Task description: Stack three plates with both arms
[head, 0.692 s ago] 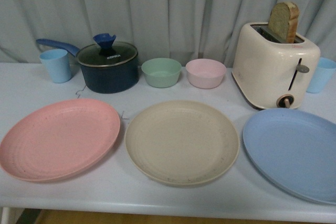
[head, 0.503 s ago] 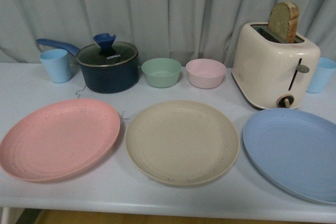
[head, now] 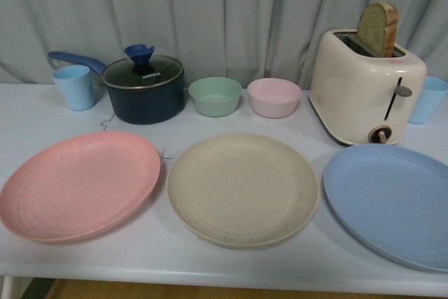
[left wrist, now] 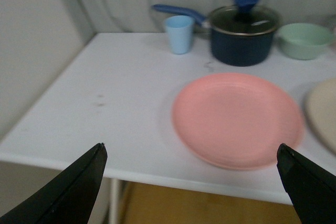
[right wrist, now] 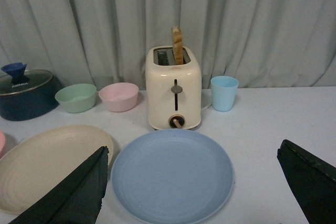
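nothing is changing since a moment ago: pink plate (head: 80, 183), beige plate (head: 243, 188), blue plate (head: 392, 204) are lying side by side, unstacked; left gripper (left wrist: 191, 147) and right gripper (right wrist: 194, 146) are hanging wide, empty

Three plates lie in a row along the front edge of the table (head: 42, 113): the left plate (head: 80, 185) toward the front-left corner, the middle plate (head: 242, 189) close beside it at the centre, and the right plate (head: 392, 204) toward the front-right corner. A second row follows the back edge. The left cup (head: 74, 87) stands nearest the back-left corner. The pot (head: 143, 92) is just right of it, its handle reaching behind the cup, with a lid (head: 143, 71) on top. The left bowl (head: 215, 96) and right bowl (head: 274, 97) sit close together behind the middle plate. The toaster (head: 365, 89) stands behind the right plate with a bread slice (head: 379, 29) in its slot. The right cup (head: 428, 99) is beside the toaster, toward the right edge. A curtain (head: 224, 12) hangs behind the table.
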